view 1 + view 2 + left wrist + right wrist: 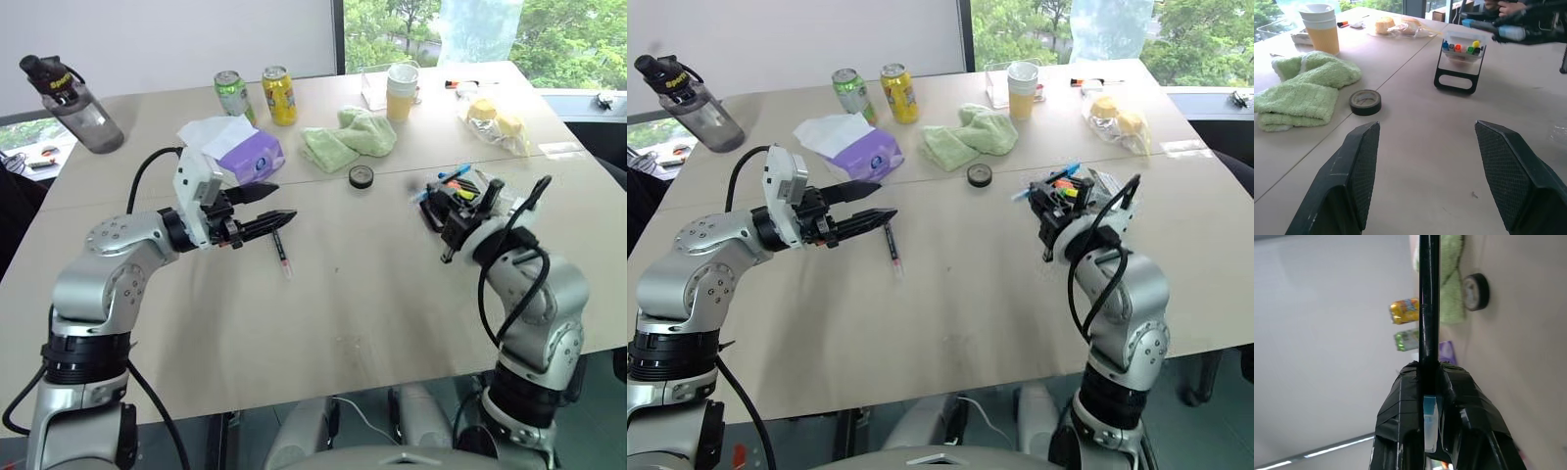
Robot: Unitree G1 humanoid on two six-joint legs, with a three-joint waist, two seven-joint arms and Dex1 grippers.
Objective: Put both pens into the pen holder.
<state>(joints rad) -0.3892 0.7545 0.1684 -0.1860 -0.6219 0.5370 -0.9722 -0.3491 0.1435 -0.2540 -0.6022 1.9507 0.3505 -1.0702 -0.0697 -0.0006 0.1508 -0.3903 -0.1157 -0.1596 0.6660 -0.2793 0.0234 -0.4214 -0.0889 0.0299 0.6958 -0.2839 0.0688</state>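
A slim pen [282,252] with a dark upper end and a pale body lies on the table, just beyond and below my left gripper [286,201]. That gripper hovers open with nothing between its fingers [1364,161]. My right gripper [1422,369] is shut on the dark pen [1429,293]. The pen's blue cap [1430,423] sits between the fingers, and its black shaft sticks out past them. The right gripper [446,223] hangs level just in front of the pen holder [1459,61], a clear box on a black looped frame that holds several coloured markers.
A purple tissue box [250,155] sits behind my left gripper. Green cloths [348,137] and a black tape roll [361,176] lie mid-table. Two cans [257,94], a water bottle [80,108], stacked cups [402,90] and a clear bag [495,122] line the far side.
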